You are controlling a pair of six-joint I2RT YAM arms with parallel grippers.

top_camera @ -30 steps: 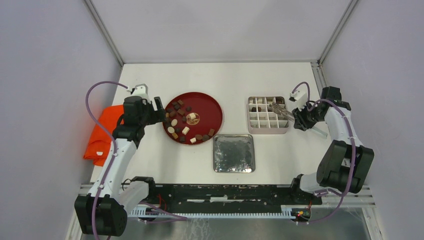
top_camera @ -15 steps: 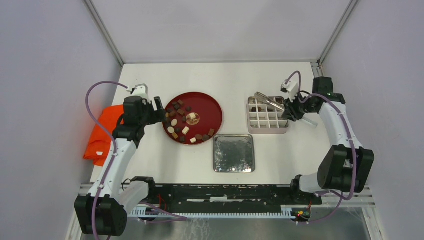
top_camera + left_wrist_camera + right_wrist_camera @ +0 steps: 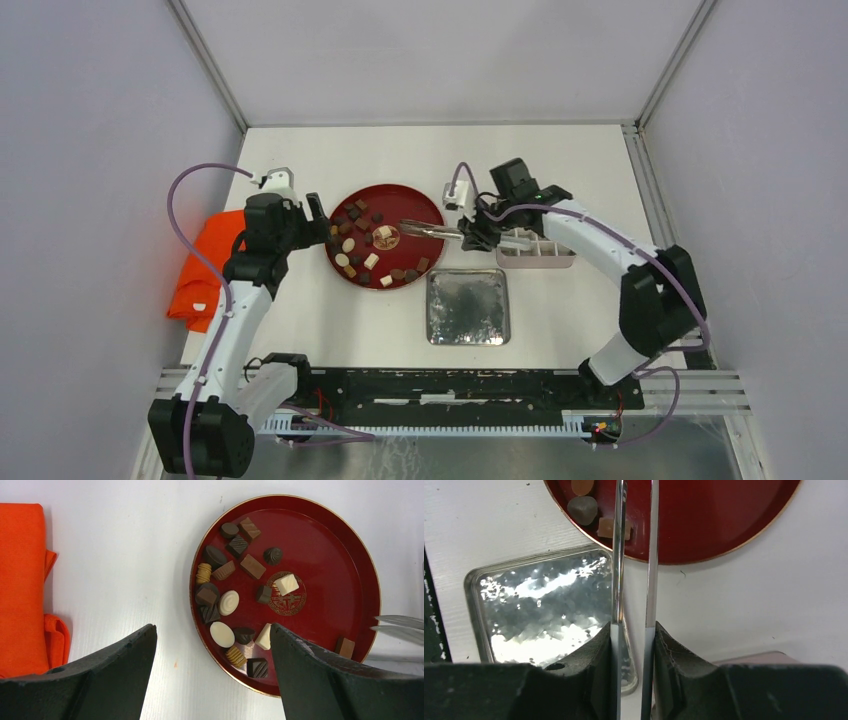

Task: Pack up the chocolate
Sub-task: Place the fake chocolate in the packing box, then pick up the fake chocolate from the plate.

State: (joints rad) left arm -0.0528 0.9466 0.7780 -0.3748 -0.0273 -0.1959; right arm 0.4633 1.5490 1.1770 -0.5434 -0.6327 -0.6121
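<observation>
Chocolate pieces (image 3: 229, 602) in dark brown, light brown and cream-white lie on the round dark-red plate (image 3: 325, 570). Most are crowded toward the side nearest your left gripper (image 3: 212, 630), and one light-brown square sits beside other pieces near the front-right rim. That left gripper hangs at the plate's left edge with its fingers spread wide, holding nothing.

Your right gripper (image 3: 633, 630) is clamped narrow on a pair of slim silver metal tongs (image 3: 653, 555), pressing the handles from both sides. The two blades stand a little apart and reach out over the right part of the plate. You cannot tell whether their tips touch any piece.

The square hammered silver tray (image 3: 468, 306) sits just in front of the plate. The pale pinkish grid box (image 3: 545, 258) lies partly hidden under your right arm. A folded orange cloth (image 3: 22, 580) lies on the white table (image 3: 400, 150), left of the plate.
</observation>
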